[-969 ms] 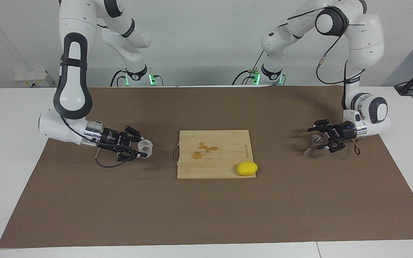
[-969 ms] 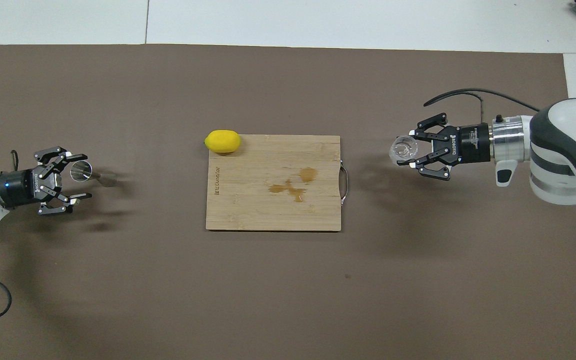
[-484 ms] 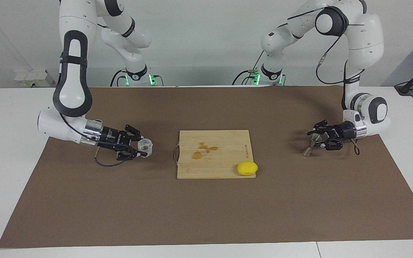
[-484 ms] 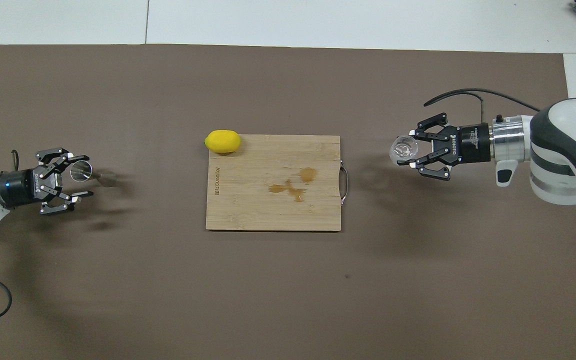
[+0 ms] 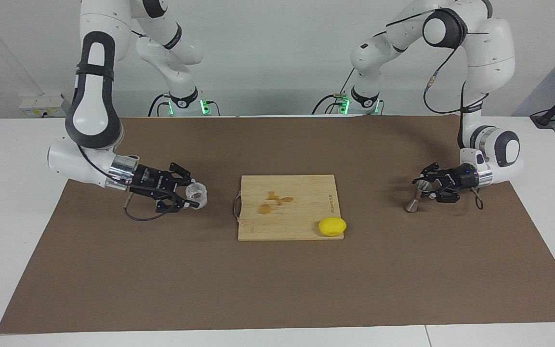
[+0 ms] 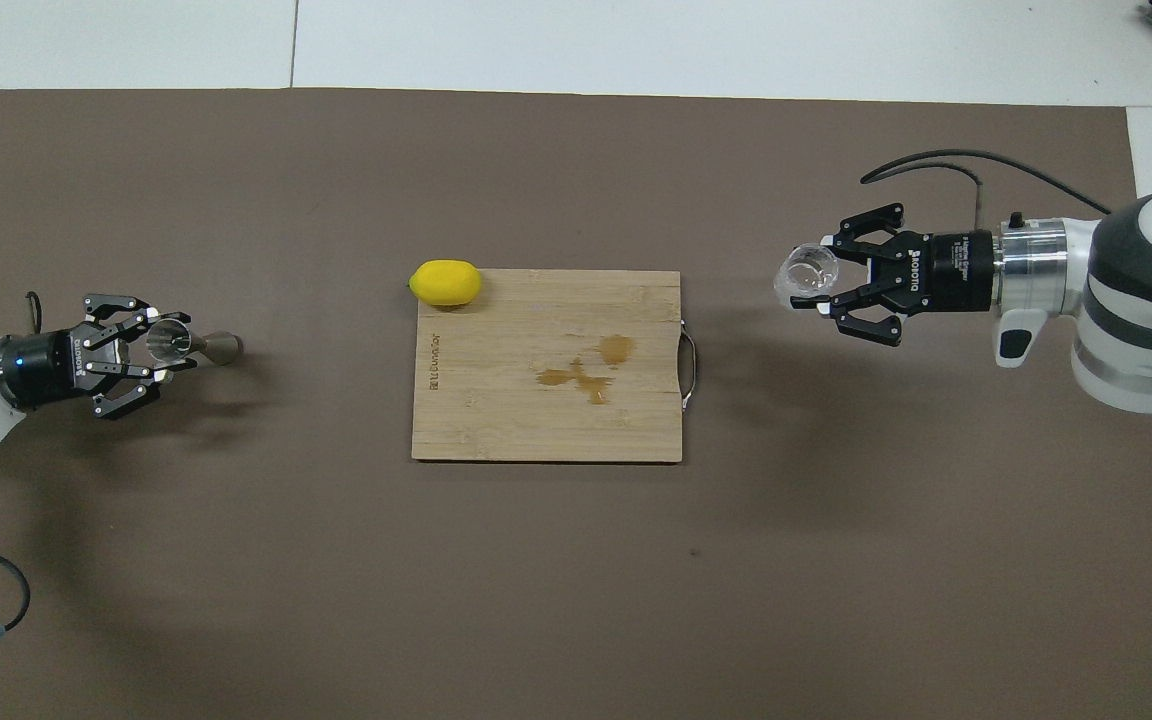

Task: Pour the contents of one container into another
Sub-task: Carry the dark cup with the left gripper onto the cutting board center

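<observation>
The clear glass cup (image 5: 196,194) is between the fingers of my right gripper (image 5: 194,195), which reaches sideways toward the board and holds the cup well above the mat at the right arm's end; something dark shows inside it. In the overhead view the cup (image 6: 804,276) sits at that gripper's (image 6: 818,279) tips. The silver jigger (image 5: 413,201) leans on the mat at the left arm's end, its foot on the mat. My left gripper (image 5: 422,188) is closed on its upper cone. It also shows in the overhead view (image 6: 206,346), in the left gripper (image 6: 170,345).
A bamboo cutting board (image 5: 287,226) with brown stains lies mid-table, its wire handle (image 5: 235,207) toward the right arm's end. A yellow lemon (image 5: 332,226) sits on the board's corner farthest from the robots, toward the left arm's end. A brown mat (image 5: 277,289) covers the table.
The left gripper's fingers have narrowed onto the jigger's upper cone. The right gripper has risen slightly with the glass cup and shifted a little farther from the robots.
</observation>
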### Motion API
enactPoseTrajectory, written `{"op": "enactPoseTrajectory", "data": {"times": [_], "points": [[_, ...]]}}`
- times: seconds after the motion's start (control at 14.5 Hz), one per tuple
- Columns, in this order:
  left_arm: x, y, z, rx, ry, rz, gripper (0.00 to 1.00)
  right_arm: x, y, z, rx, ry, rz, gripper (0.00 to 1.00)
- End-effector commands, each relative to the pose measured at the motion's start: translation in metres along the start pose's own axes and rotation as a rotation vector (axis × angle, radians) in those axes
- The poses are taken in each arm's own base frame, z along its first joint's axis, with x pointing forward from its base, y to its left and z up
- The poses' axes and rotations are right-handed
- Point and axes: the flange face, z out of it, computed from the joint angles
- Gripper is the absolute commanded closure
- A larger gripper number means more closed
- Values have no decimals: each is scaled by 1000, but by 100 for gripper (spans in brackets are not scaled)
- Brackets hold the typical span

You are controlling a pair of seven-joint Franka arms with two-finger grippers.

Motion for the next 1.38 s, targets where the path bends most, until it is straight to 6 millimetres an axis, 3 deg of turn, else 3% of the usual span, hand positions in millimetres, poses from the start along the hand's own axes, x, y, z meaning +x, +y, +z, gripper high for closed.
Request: {"op": "enactPoseTrajectory", "data": {"times": [0.0,0.35,0.62,0.83,1.04,1.31], "points": [[27,-2,26,-7,-11,-5,60,-8,4,0,24,-51,-6,100],[68,3,90,-90,-35,-94,60,-9,5,0,29,-61,-14,100],[73,29,148,-82,-34,-111,60,-19,7,-3,21,-67,-27,100],[90,41,190,-101,-43,-89,59,-21,7,-5,23,-68,-28,100],[89,54,223,-87,-58,-98,59,-21,6,-5,25,-67,-26,100],[92,65,282,-63,-47,-101,58,-20,6,-5,26,-58,-25,100]]}}
